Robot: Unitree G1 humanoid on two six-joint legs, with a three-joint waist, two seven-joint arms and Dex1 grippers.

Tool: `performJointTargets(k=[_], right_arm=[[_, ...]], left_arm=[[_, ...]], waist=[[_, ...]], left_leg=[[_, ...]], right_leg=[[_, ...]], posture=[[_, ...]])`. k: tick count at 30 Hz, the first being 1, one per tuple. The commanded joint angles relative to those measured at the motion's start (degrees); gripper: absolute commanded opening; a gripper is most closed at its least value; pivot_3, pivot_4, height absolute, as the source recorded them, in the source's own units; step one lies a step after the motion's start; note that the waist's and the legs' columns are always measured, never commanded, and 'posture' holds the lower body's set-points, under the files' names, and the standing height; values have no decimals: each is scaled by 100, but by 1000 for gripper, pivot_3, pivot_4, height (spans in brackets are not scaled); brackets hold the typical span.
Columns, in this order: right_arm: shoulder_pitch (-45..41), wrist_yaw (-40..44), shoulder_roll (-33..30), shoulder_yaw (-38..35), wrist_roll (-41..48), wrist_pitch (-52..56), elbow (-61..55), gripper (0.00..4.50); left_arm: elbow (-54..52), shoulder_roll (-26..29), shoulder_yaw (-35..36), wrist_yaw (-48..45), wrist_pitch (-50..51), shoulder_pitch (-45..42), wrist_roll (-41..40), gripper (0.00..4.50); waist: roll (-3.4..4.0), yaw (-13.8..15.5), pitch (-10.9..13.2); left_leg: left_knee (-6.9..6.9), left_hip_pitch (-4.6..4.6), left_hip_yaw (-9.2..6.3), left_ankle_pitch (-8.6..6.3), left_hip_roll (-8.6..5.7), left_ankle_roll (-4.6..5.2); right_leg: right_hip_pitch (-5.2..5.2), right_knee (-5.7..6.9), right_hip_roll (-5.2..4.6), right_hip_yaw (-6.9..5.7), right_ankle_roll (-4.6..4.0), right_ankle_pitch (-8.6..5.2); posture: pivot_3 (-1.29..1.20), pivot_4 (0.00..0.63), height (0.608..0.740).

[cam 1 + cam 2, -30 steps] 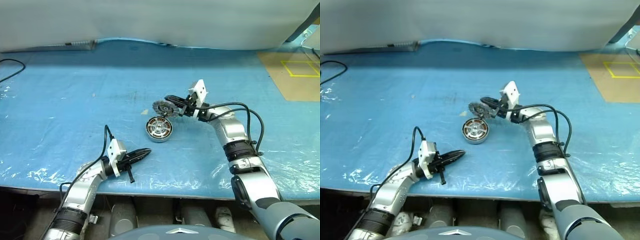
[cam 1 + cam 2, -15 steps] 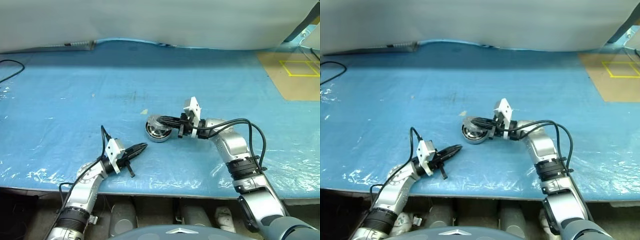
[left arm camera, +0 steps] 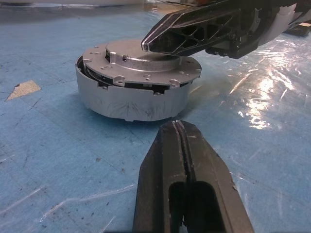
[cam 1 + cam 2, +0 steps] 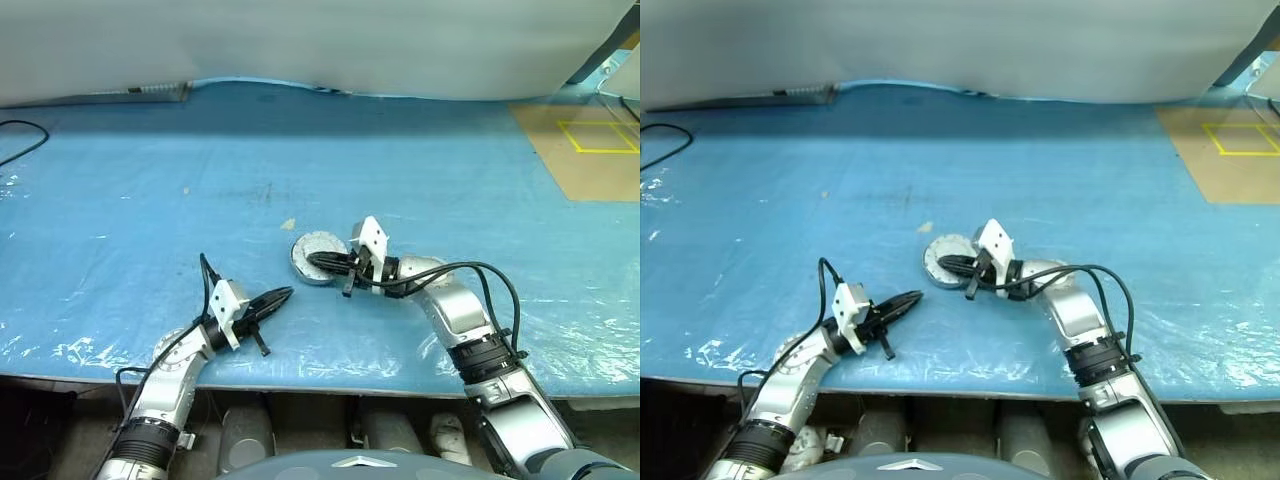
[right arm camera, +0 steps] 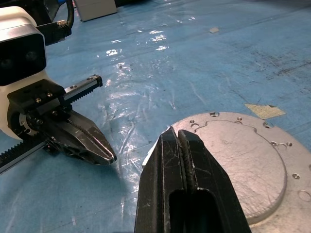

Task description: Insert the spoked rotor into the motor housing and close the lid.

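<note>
- Left eye view: I see the motor housing (image 4: 316, 262) near the middle of the blue-covered tabletop (image 4: 450, 170), nearer its front edge than its back edge. The lid (image 4: 320, 246) sits on top of it. My right gripper (image 4: 316, 261) lies over the lid with its fingers pressed together and nothing between them. My left gripper (image 4: 283, 294) is closed and empty too, just beside the housing on the front-edge side, not touching it.
- Right eye view: same layout. I cannot make out the spoked rotor; I judge it is inside the housing under the lid.
- Left wrist view: the lid (image 3: 141, 63) does not look fully seated to me. A dark gap shows under its rim on one side, so it seems slightly tilted. The housing wall (image 3: 129, 102) is smooth bare metal, which I would expect to be rigid, fairly heavy for its size and slippery against the fingers.
- Right wrist view: the closed right fingertips (image 5: 181, 145) are over the lid, in from its edge (image 5: 233, 160).
- My judgement: neither part will flex or crush, so I would press down flat on the lid's raised centre. If I had to lift it, I would pinch across the rim, since the flat face offers no hold.
</note>
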Motion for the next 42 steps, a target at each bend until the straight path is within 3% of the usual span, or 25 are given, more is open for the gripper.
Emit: performJointTargets(k=[1, 4, 7, 18, 27, 33, 42], right_arm=[[31, -178, 25, -202, 274, 395, -406, 15], [-6, -437, 13, -294, 129, 278, -394, 15], [41, -593, 33, -297, 78, 266, -460, 594], [149, -898, 97, -61, -189, 31, -518, 4379], [20, -1102, 231, -85, -344, -129, -135, 4449], [15, -1113, 190, -5, -475, -307, -42, 2949], [88, -1385, 196, 284, -995, -633, 59, 2950]], left_arm=[[-71, -20, 49, 11, -116, 28, -38, 0], [-34, -32, 30, 12, -139, -1, -8, 0], [-16, -47, 14, 4, -139, -21, -2, 0], [-80, -27, 11, -16, -88, 6, -16, 0], [-116, -44, -3, 40, -67, 30, 5, 0], [-89, -45, -2, 53, -58, 5, 14, 0], [-94, -35, 15, 54, -84, 27, 12, 0]], waist=[[0, 0, 0], [0, 3, 0], [0, 2, 0], [0, 2, 0], [0, 0, 0], [0, -1, 0], [0, -5, 0]], left_leg=[[0, 0, 0, 0, 0, 0], [0, -2, 0, 2, -1, -3], [-3, -3, 0, 8, -1, -14], [-9, -3, 0, 9, -2, -16], [-12, -3, 0, 10, -3, -18], [-12, -3, 0, 10, -3, -18], [-11, -2, 0, 10, -2, -19]], right_leg=[[0, 0, 0, 0, 0, 0], [-1, 0, 0, 0, 0, 0], [-3, -2, 0, 0, 0, 0], [-3, -8, 0, 0, 1, 0], [-3, -11, 0, 0, 1, 0], [-3, -11, 0, 0, 1, 0], [-3, -10, 0, 0, 1, 0]], posture=[[0, 150, 740], [0, 150, 740], [0, 150, 740], [0, 150, 740], [0, 150, 740], [0, 150, 740], [0, 150, 740]])
